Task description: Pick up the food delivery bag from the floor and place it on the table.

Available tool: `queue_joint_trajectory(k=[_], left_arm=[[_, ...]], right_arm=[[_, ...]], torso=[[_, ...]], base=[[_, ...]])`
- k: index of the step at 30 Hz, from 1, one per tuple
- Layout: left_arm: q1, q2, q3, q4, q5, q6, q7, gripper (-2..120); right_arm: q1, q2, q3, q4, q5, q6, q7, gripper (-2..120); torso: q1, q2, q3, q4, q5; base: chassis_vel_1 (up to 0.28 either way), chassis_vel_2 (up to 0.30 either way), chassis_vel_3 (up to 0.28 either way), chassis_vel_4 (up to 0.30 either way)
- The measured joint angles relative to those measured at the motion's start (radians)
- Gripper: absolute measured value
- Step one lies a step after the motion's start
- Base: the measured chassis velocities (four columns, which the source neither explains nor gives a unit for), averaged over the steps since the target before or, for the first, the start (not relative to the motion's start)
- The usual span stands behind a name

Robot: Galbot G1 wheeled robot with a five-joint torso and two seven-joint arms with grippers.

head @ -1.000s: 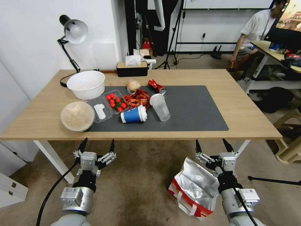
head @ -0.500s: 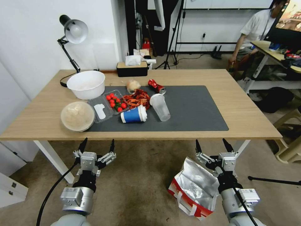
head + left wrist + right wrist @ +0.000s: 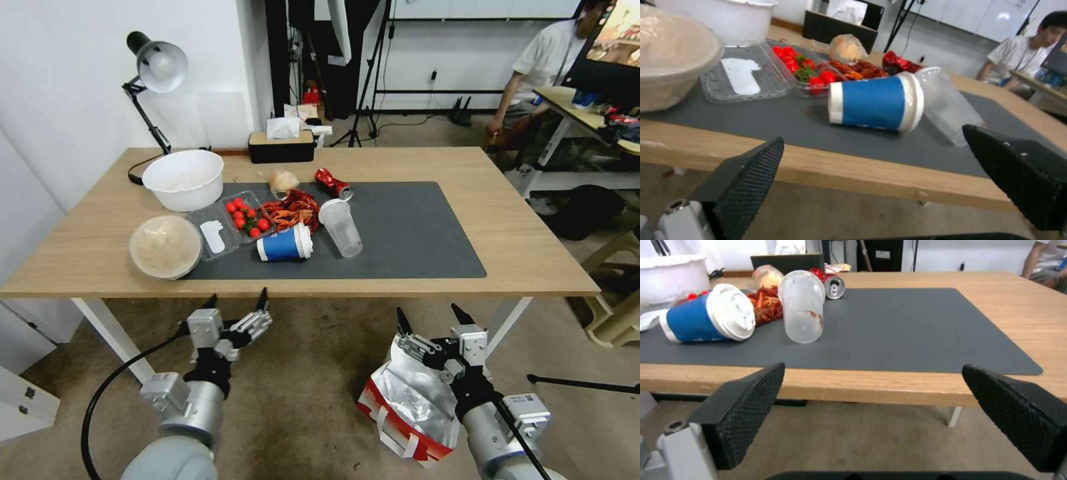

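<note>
Office or lab-style workroom: light-wood table (image 3: 520,247) with grey desk mat (image 3: 413,233) and desk lamp (image 3: 155,67), carpeted floor (image 3: 307,393), tripod stands (image 3: 373,87) and cables at the back wall, a second desk (image 3: 577,110) with a monitor (image 3: 617,43).
</note>
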Motion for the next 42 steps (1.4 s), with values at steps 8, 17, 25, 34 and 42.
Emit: queue_joint_trajectory(k=[8,17,25,34,42], left_arm=[[0.007,0.005,-0.004,-0.001,-0.033,-0.042,-0.011,100],[0.013,0.004,-0.005,0.008,-0.035,-0.061,-0.021,100],[0.012,0.005,-0.006,0.002,-0.041,-0.059,-0.035,100],[0.011,0.003,-0.007,0.002,-0.039,-0.060,-0.036,100],[0.010,0.004,-0.008,0.005,-0.033,-0.060,-0.034,100]], right_arm=[[-0.003,0.003,-0.007,0.000,-0.022,0.018,-0.003,100],[-0.004,0.003,-0.008,-0.005,-0.028,0.029,-0.006,100],[-0.003,0.003,-0.011,-0.011,-0.027,0.033,-0.007,100],[0.001,0.004,-0.014,-0.016,-0.027,0.033,-0.008,100],[0.003,0.004,-0.015,-0.018,-0.026,0.033,-0.007,100]], torso=[[0.000,0.000,0.000,0.0002,0.0000],[0.000,0.000,0.000,0.0001,-0.0001],[-0.012,-0.026,-0.014,0.0001,0.0000],[-0.033,-0.075,-0.042,0.0001,-0.0001],[-0.051,-0.116,-0.064,0.0000,0.0000]], base=[[0.000,0.000,0.000,0.000],[0.000,0.000,0.000,0.000],[0.000,0.000,0.000,0.000],[0.000,0.000,0.000,0.000],[0.000,0.000,0.000,0.000]])
